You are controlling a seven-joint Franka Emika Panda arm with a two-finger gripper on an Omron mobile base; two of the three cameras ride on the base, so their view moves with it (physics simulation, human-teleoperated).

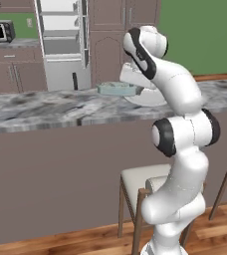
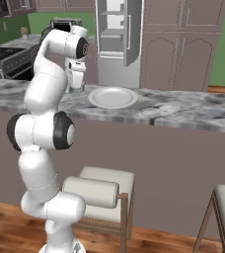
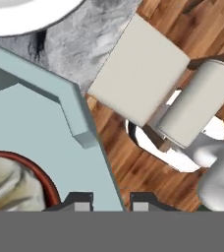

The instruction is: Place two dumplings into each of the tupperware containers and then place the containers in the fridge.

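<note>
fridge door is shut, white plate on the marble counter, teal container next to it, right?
Not quite: the fridge stands open, not shut. The right base view shows its door swung out and the bare inner shelves. The rest holds: the white plate lies on the marble counter, and the left base view shows the teal container beside it.

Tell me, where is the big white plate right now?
The white plate sits on the marble counter, in front of the open fridge. In the left base view, a teal container is beside it.
</note>
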